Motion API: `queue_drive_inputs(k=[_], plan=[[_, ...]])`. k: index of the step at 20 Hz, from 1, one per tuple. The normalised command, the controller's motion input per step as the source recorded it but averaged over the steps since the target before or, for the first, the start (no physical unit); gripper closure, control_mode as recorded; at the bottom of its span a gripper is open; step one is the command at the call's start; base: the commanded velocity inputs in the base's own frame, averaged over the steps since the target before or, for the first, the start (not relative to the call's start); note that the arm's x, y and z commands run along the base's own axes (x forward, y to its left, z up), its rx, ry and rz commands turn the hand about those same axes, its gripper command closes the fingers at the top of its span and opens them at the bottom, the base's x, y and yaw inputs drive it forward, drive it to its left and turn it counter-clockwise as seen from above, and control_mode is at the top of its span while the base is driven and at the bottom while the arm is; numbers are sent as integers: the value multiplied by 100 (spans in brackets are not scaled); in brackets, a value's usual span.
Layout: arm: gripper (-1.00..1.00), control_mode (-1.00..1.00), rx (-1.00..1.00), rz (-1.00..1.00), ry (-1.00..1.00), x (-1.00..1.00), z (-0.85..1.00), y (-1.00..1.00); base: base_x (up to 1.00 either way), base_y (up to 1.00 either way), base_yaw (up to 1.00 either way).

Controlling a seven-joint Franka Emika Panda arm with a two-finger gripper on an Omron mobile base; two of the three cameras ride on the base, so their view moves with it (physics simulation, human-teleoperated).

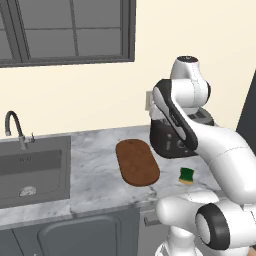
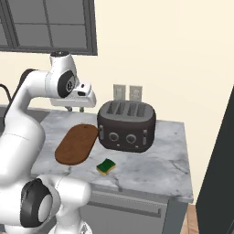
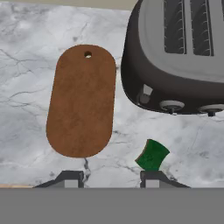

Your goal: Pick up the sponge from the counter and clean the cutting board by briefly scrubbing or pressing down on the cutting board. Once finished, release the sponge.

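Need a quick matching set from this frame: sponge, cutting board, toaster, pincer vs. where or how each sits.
Things:
1. sponge
2. cutting board
3. toaster
4. pincer

Places or states:
A. stands at the back of the counter, slots up
B. lies flat, oval, left of the toaster
C. hangs in the air above the board, holding nothing
D. sits on the counter in front of the toaster, near the front edge

Pairs: 1-D, 2-B, 3-A, 4-C

Black toaster below wall outlets; sink, faucet, window.
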Motion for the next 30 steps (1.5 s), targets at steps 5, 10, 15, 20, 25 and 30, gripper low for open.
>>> queue_drive_inputs(k=[5, 10, 15, 20, 25, 30], plan=[[-100, -100, 0, 0, 0, -21, -3, -7, 0, 0, 0], [-100, -100, 2, -7, 1, -35, -11, -36, 0, 0, 0], [-100, -100, 4, -19, 3, -16, -22, -60, 0, 0, 0], [-100, -100, 6, -16, 1, -6, -24, -61, 0, 0, 0], [-100, -100, 1, -19, 4, 3, -42, -31, 0, 0, 0], [-100, -100, 1, -26, 16, 0, -50, 10, 0, 0, 0]])
